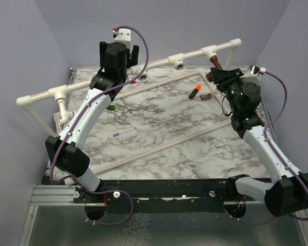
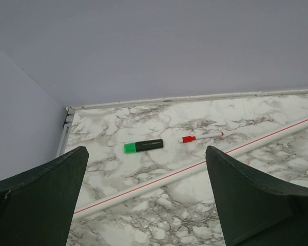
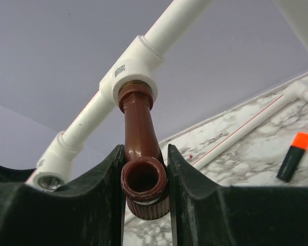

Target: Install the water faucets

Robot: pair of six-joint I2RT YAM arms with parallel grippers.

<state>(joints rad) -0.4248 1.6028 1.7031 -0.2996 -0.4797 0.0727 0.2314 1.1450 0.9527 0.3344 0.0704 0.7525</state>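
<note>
I have the left arm stretched far forward, left gripper (image 1: 119, 50) spread wide. The right arm is raised at far right, right gripper (image 3: 142, 154) clamped on a brown faucet (image 3: 138, 123).

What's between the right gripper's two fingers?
The reddish-brown faucet, gripped by the right gripper, its far end at the white tee; right wrist view shows it.
</note>
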